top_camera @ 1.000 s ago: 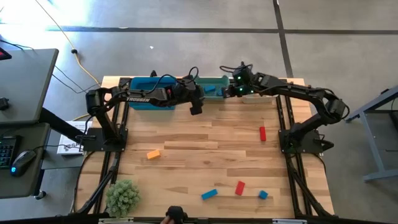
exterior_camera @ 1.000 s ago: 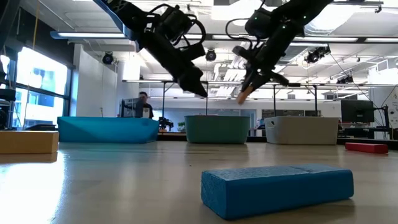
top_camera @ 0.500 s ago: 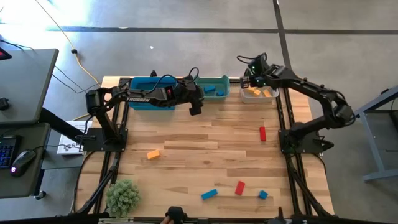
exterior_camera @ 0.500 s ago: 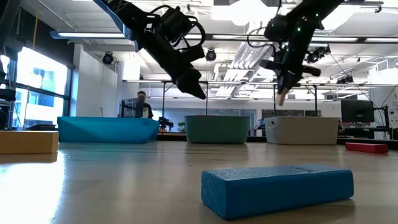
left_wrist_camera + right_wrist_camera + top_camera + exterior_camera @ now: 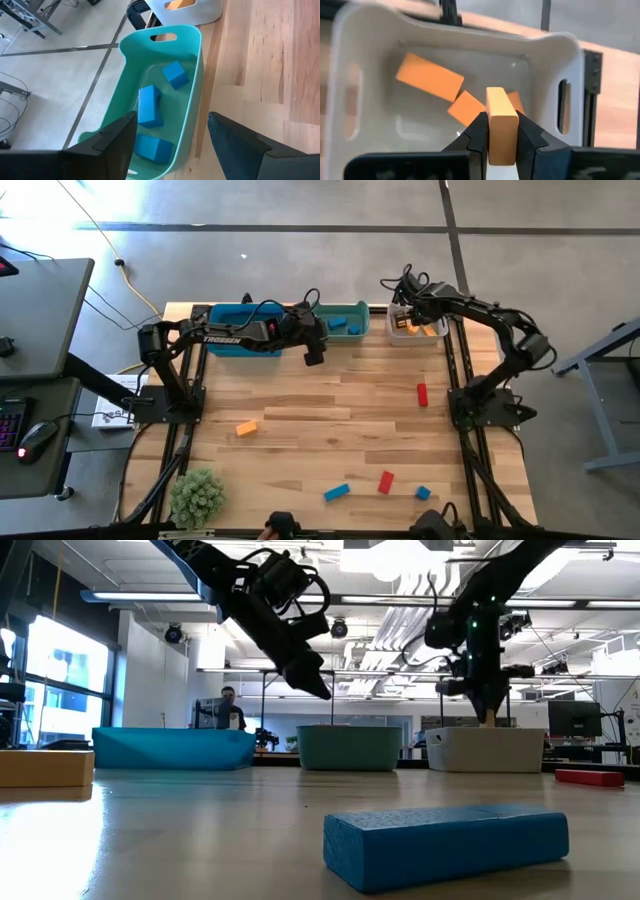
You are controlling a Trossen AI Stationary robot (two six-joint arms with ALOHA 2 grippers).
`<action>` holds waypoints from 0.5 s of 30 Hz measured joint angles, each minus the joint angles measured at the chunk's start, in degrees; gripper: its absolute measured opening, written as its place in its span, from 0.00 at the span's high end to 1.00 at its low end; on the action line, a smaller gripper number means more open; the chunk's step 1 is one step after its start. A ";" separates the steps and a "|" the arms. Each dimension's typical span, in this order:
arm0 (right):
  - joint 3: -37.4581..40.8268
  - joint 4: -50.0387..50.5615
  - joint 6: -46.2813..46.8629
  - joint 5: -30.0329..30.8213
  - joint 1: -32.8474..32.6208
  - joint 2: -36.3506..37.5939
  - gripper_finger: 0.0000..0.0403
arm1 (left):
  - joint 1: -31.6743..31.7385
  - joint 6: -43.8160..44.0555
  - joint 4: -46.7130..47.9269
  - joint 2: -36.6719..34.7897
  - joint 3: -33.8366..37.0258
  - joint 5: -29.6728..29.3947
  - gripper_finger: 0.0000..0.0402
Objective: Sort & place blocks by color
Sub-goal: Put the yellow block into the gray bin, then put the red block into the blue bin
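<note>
My right gripper (image 5: 405, 320) hangs over the white bin (image 5: 432, 337) at the far right, shut on an orange block (image 5: 501, 125). More orange blocks (image 5: 430, 77) lie in that bin (image 5: 560, 55). My left gripper (image 5: 315, 356) waits open, in the air beside the teal bin (image 5: 358, 310); three blue blocks (image 5: 149, 105) lie in this bin (image 5: 192, 55). Loose on the table are an orange block (image 5: 246, 428), two red blocks (image 5: 422, 394) (image 5: 386, 481) and two blue blocks (image 5: 336, 492) (image 5: 423, 493). My right gripper pinches the orange block by its two long side faces (image 5: 490, 131) between the two fingers. The fingers (image 5: 487, 700) come from above, pointing steeply down. The block sticks out past the fingertips, lengthwise along them, clear above the white bin's (image 5: 485, 750) floor.
A blue bin (image 5: 240, 338) stands at the far left, next to the teal one. A green plant (image 5: 197, 498) sits at the near left corner. A person stands in the room beyond the table. The table's middle is bare wood.
My right gripper has swung toward the table's right edge, from above the teal bin to above the white bin. It has tipped from slanting to steeply downward and sunk a little. It has stayed shut on the orange block.
</note>
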State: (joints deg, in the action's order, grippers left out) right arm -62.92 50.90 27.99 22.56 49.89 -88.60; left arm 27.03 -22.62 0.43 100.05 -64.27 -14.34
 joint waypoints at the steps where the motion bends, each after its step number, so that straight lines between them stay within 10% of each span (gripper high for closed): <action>1: 0.00 0.24 0.00 -0.05 0.00 -0.67 0.90 | 0.00 0.01 0.23 0.00 0.00 0.01 0.42; 15: 0.00 0.84 0.27 -3.73 -0.04 -1.77 0.65 | 0.02 -0.06 2.88 0.00 0.00 0.01 0.42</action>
State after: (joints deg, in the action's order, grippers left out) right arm -62.92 51.73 28.26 18.84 49.84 -90.37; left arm 27.05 -22.68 3.31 100.05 -64.27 -14.33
